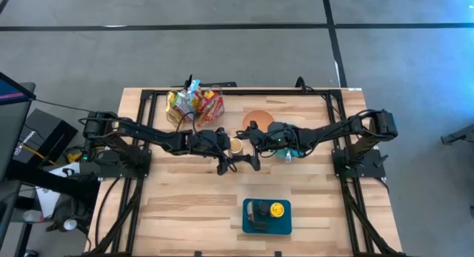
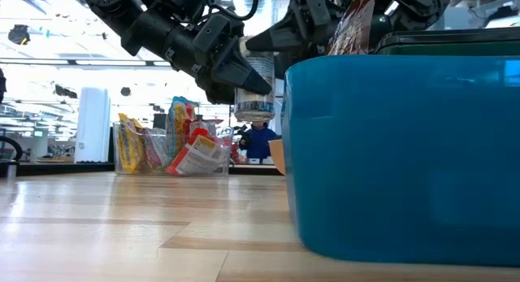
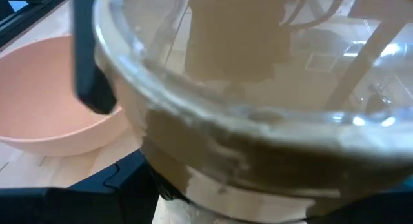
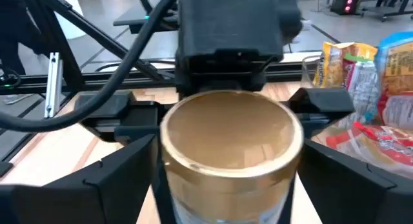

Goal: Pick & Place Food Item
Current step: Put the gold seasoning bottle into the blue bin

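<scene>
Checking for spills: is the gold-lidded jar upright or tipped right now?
Upright. The jar hangs vertically off the table between the left gripper's fingers, and its gold lid faces up in the right wrist view.

In the low view the large blue plastic bin (image 2: 398,152) runs off the right edge and hides everything on the wooden bench (image 2: 122,225) behind it. The clear glass jar with a gold lid (image 4: 231,141) fills the left wrist view so closely that it blurs. From above, the items inside the bin near the bench's front edge are too small to name.
</scene>
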Controlling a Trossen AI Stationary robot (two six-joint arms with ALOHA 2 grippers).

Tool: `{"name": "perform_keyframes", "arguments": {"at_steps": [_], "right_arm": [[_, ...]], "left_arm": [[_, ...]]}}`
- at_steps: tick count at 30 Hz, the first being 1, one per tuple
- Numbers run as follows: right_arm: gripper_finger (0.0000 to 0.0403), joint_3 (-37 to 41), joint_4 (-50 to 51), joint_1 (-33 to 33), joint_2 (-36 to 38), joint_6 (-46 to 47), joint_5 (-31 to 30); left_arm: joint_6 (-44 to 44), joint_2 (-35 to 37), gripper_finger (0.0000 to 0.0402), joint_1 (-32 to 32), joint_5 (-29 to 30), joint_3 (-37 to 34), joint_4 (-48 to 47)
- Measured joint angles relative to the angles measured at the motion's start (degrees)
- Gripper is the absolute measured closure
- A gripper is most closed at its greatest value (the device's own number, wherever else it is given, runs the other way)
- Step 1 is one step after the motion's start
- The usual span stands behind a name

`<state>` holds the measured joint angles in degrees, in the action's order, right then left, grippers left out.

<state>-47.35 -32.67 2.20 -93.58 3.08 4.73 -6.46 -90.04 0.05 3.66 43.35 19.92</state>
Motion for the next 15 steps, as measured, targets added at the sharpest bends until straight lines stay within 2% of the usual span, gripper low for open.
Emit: {"name": "perform_keyframes", "arguments": {"at_steps": [15], "right_arm": [[0.0109,0.04,0.11,0.06,-0.22,1.5,0.04]], "left_arm": [[-0.06,0.0,0.012,0.0,0.14,0.0,0.02]]}}
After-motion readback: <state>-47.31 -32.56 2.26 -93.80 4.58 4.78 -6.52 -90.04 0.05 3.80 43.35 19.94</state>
